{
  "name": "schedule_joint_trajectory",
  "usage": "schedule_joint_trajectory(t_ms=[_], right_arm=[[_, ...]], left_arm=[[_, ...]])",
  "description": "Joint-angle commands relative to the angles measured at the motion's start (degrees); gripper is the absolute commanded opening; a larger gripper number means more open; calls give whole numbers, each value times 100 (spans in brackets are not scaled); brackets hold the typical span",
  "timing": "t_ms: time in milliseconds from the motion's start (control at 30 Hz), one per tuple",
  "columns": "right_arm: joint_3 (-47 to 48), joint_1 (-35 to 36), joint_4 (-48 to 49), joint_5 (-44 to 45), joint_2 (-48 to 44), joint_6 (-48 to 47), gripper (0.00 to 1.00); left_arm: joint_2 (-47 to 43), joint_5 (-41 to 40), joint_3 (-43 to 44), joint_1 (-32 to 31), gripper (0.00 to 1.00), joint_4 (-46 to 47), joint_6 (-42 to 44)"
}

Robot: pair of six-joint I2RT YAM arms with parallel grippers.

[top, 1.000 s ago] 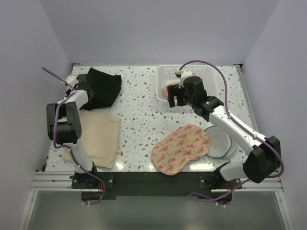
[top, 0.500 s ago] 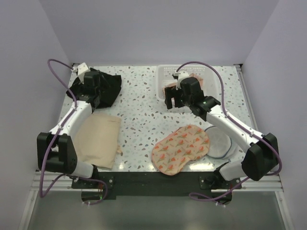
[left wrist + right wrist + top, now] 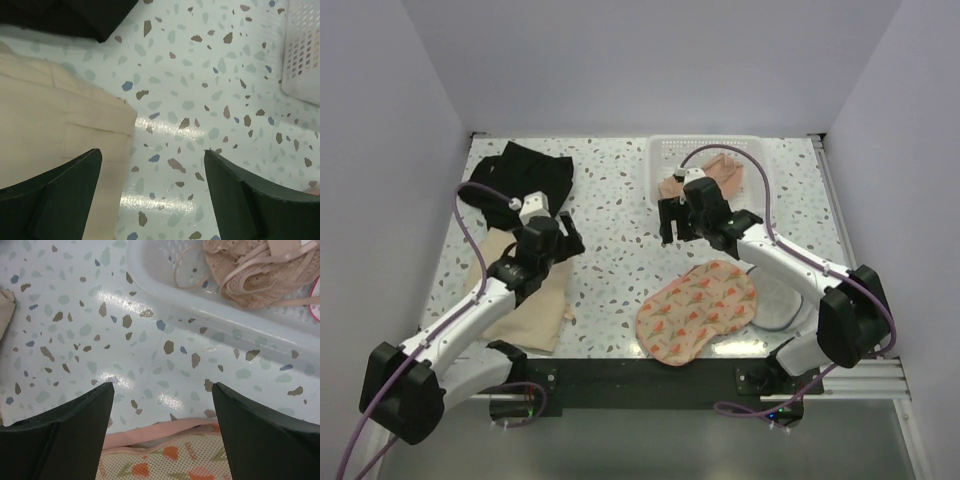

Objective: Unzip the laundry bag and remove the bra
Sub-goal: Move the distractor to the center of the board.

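Note:
The laundry bag (image 3: 698, 308), mesh with orange flowers and pink trim, lies flat at the front middle; its far edge shows in the right wrist view (image 3: 200, 455). A beige bra (image 3: 705, 184) lies in the white basket (image 3: 760, 150), clear in the right wrist view (image 3: 250, 270). My right gripper (image 3: 675, 218) is open and empty above bare table, between basket and bag (image 3: 162, 400). My left gripper (image 3: 555, 240) is open and empty over the beige cloth's right edge (image 3: 152, 170).
A beige cloth (image 3: 525, 285) lies front left, also in the left wrist view (image 3: 55, 115). A black garment (image 3: 525, 175) lies back left. A white round mesh bag (image 3: 780, 298) sits right of the flowered bag. The basket's corner shows in the left wrist view (image 3: 302, 55).
My left arm has swung from the black garment at the back left forward and rightward to the beige cloth's edge. My right gripper has come down a little by the basket's front edge.

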Motion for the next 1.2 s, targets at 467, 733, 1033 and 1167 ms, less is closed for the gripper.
schedule_joint_trajectory(t_ms=[467, 733, 1033, 1167], right_arm=[[-341, 178, 108, 286, -286, 340, 83], [-350, 178, 73, 426, -374, 314, 83], [-289, 178, -15, 541, -427, 235, 83], [-288, 178, -59, 593, -514, 235, 83]], left_arm=[[-407, -1583, -871, -913, 90, -1115, -1748], [-284, -2109, -907, -931, 93, -1773, -2644], [-100, -2743, -845, -904, 99, -2135, -3269], [225, -2577, -932, -668, 100, -1968, -3260]])
